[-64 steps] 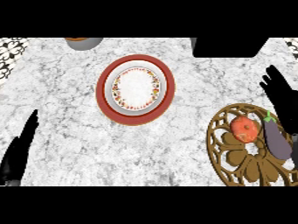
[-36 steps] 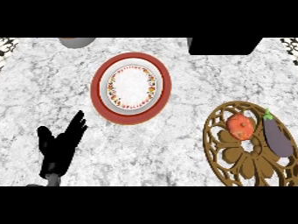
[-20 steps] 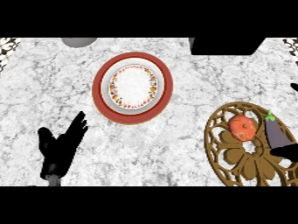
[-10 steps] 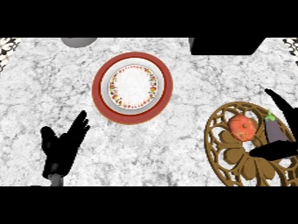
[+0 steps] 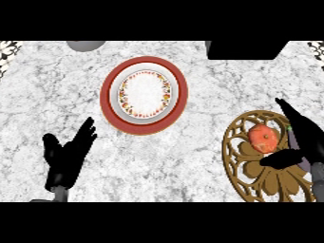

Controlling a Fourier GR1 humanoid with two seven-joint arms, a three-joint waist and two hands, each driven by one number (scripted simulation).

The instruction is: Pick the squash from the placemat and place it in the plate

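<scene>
One squash [image 5: 264,138], likely firm, smooth and light, suits a grasp around its middle; right hand [image 5: 306,142] hovers spread above the placemat [image 5: 243,163].

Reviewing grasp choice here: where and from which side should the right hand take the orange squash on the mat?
Take the squash across its round body, coming from above and the right, where the right hand already hovers. Its left side is free; a purple vegetable crowds its right.
</scene>
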